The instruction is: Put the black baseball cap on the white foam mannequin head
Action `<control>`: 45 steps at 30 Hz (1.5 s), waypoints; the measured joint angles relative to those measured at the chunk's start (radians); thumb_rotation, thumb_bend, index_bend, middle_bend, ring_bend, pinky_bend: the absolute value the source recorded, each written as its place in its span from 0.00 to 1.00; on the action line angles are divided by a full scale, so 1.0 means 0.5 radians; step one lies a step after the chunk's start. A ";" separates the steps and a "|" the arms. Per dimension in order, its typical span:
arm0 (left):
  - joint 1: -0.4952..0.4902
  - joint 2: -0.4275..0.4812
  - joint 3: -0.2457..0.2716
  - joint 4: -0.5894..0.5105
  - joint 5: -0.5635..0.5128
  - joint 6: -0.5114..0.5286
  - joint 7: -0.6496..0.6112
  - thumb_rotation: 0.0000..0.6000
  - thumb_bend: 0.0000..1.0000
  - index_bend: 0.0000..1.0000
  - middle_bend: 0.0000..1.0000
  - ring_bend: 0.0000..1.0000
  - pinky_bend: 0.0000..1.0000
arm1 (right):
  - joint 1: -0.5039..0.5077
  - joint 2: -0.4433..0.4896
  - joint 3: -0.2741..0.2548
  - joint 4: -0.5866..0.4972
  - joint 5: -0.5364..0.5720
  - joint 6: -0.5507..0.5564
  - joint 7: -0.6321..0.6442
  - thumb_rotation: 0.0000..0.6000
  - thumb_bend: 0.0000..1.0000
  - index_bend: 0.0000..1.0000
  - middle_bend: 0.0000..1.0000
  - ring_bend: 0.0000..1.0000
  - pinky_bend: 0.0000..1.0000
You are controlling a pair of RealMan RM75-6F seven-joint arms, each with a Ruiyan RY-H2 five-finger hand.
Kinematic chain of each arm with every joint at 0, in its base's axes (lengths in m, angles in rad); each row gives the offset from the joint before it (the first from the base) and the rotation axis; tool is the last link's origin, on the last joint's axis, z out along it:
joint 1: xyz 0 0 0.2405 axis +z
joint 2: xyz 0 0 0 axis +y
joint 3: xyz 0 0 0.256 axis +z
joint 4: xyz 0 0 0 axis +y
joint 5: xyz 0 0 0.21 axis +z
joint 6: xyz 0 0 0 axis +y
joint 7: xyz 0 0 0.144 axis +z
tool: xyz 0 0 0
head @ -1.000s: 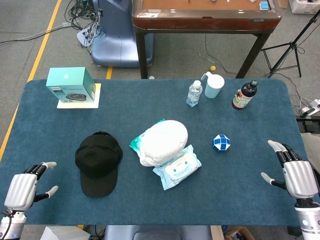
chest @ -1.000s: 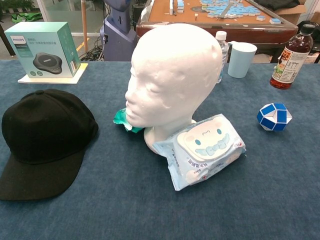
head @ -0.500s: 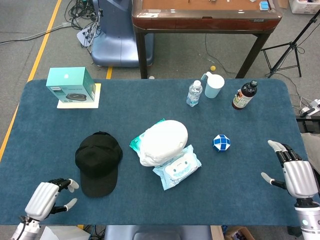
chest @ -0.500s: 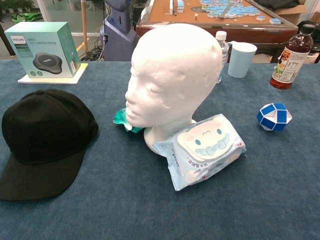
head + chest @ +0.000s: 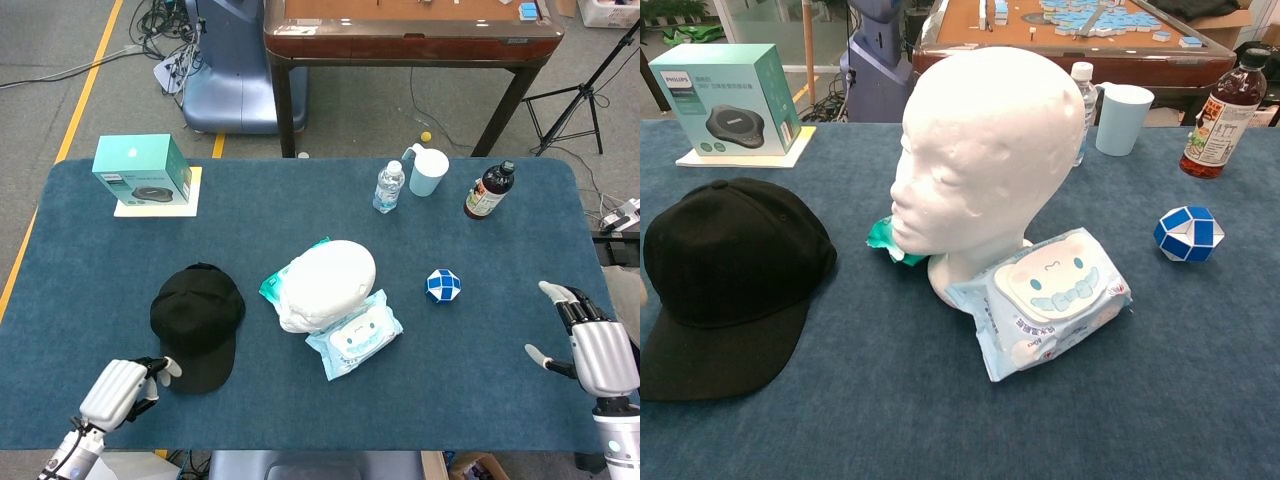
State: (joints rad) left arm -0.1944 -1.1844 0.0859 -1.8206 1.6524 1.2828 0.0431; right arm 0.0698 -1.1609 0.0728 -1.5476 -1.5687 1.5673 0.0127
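Observation:
The black baseball cap [image 5: 197,322] lies flat on the blue table, brim toward the front edge; the chest view shows the cap [image 5: 728,270] at the left. The white foam mannequin head [image 5: 326,283] stands at the table's middle, and in the chest view the head [image 5: 980,150] faces left. My left hand [image 5: 122,390] is near the front edge, fingers apart, its fingertips just beside the cap's brim. My right hand [image 5: 592,346] hovers at the right edge, open and empty.
A pack of wet wipes [image 5: 354,334] leans against the mannequin's base. A blue-white puzzle ball [image 5: 442,285] lies to its right. Water bottle [image 5: 388,187], light-blue cup [image 5: 428,171] and brown bottle [image 5: 489,190] stand at the back. A teal box [image 5: 143,170] sits at the back left.
My left hand has travelled rightward along the front edge, from the far left corner to the cap's brim. The right hand has barely shifted.

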 measured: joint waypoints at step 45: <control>-0.271 -0.192 -0.197 0.178 -0.741 -0.399 0.356 1.00 0.98 0.31 0.41 0.46 0.62 | -0.020 0.040 0.005 -0.002 0.005 0.016 0.078 1.00 0.00 0.16 0.23 0.18 0.42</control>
State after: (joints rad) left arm -0.3300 -1.2802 -0.0127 -1.7314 1.2818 1.0835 0.2214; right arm 0.0600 -1.1408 0.0755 -1.5487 -1.5661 1.5752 0.0516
